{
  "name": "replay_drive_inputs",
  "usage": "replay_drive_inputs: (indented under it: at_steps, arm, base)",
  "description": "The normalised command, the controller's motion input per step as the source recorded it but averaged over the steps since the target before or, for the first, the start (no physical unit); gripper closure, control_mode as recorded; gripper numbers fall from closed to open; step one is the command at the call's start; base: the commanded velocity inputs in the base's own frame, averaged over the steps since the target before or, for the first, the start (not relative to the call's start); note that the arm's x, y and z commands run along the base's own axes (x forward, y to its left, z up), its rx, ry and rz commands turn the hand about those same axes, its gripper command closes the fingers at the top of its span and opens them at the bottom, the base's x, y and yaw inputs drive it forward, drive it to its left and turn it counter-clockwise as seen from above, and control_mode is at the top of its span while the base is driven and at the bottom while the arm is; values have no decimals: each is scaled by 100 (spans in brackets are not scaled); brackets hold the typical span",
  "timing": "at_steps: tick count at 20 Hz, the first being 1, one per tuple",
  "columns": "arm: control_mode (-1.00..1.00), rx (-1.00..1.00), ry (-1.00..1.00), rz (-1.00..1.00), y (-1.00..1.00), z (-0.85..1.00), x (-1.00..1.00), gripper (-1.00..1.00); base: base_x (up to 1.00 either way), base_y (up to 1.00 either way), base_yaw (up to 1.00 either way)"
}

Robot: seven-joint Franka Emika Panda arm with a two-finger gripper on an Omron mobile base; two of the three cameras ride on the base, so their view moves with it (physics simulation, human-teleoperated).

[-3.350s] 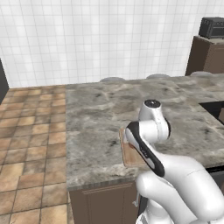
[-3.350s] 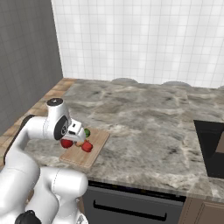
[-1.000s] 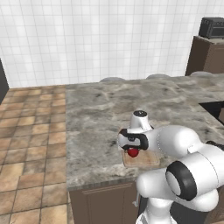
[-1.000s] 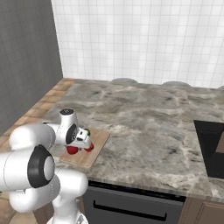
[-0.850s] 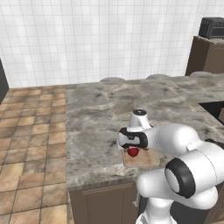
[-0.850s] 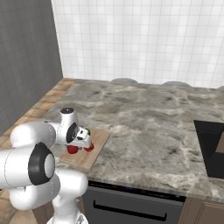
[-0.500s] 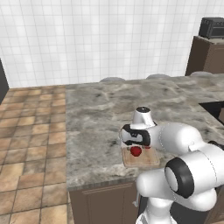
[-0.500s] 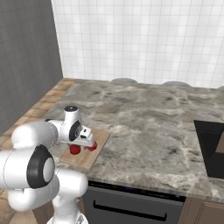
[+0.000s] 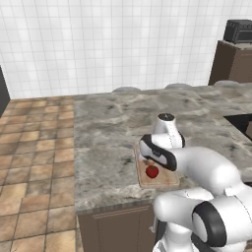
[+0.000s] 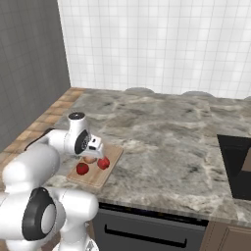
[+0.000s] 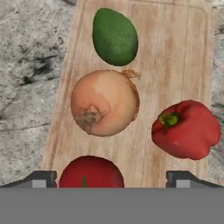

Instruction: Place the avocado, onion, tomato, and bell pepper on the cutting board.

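Avocado [image 11: 115, 37], dark green and oval, lies on the wooden cutting board [image 11: 175, 57].

There is one cutting board [image 11: 192, 52] on the counter [image 9: 108, 147], and four vegetables lie on it, one of each kind. I count one avocado [image 11: 115, 36], one onion [image 11: 105, 103], one bell pepper [image 11: 187, 130] and one tomato [image 11: 90, 173], the tomato being cut off by the lower edge of the hand view. From the right base view I can count only two red pieces and one tan piece on the board; the green one is probably hidden behind the arm. At the back edge of the counter there are three grey rounded shapes [image 9: 126, 89], which may be stool seats.
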Motion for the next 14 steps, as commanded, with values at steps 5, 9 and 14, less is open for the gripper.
replay_drive_inputs:
  at_steps: [5,9,14]
  arm:
    - [-100,0,-20,5,-3,94,-23,-100]
    - [-100,0,-22,3,-20,95,-29,-100]
    - [-100,0,-24,2,-22,100,-38,-100]
  base:
    - [0,0,0]
    - [0,0,0]
    - [0,0,0]
